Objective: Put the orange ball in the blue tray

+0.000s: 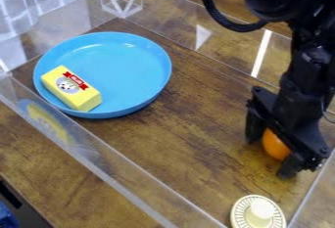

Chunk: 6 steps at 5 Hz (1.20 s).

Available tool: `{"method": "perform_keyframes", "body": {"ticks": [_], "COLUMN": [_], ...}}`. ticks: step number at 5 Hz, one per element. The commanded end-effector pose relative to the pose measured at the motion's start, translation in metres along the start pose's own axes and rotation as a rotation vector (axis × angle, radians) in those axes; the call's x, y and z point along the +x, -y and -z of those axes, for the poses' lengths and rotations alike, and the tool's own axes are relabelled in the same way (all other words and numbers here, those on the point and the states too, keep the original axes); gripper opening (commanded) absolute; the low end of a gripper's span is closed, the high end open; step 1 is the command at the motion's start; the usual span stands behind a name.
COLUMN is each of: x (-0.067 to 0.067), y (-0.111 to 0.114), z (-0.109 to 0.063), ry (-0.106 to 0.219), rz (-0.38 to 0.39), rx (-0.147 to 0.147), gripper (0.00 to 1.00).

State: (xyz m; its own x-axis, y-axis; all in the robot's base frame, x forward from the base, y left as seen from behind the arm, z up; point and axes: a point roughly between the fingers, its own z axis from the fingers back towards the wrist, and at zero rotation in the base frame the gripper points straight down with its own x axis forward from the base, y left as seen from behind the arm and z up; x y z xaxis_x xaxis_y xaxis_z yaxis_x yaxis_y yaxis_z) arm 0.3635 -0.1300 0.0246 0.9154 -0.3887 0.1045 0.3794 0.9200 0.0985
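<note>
The orange ball (275, 145) rests on the wooden table at the right, only partly showing between the black fingers of my gripper (279, 148). The jaws stand open around the ball, one finger on its left and one at its lower right, reaching down to the table. The blue tray (124, 61) lies at the upper left, well apart from the gripper, with a yellow block (71, 89) with a red label inside it near its left rim.
A small cream round disc (260, 213) sits at the bottom edge, just below the gripper. Clear plastic walls (78, 139) border the table on the left and front. The black arm (291, 26) rises to the top right.
</note>
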Motion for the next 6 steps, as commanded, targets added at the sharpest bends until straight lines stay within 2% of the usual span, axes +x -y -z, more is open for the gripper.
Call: {"method": "perform_keyframes", "body": {"ticks": [1,3,4,5,6], "x": [0.0101,0.0096,0.0098,0.0095,0.0075], "y": [-0.0018,-0.0058,-0.0065,-0.0077,-0.0102], "z": [-0.0108,-0.012,-0.011,-0.0115,-0.0191], "ry": [0.053,0.065,0.065,0.061,0.045], "rz": [-0.011,-0.028,-0.028,-0.024,-0.027], "rx": [-0.002,-0.018,-0.019,-0.016,-0.012], "gripper": [1.0,1.0,0.0,0.0,0.0]}}
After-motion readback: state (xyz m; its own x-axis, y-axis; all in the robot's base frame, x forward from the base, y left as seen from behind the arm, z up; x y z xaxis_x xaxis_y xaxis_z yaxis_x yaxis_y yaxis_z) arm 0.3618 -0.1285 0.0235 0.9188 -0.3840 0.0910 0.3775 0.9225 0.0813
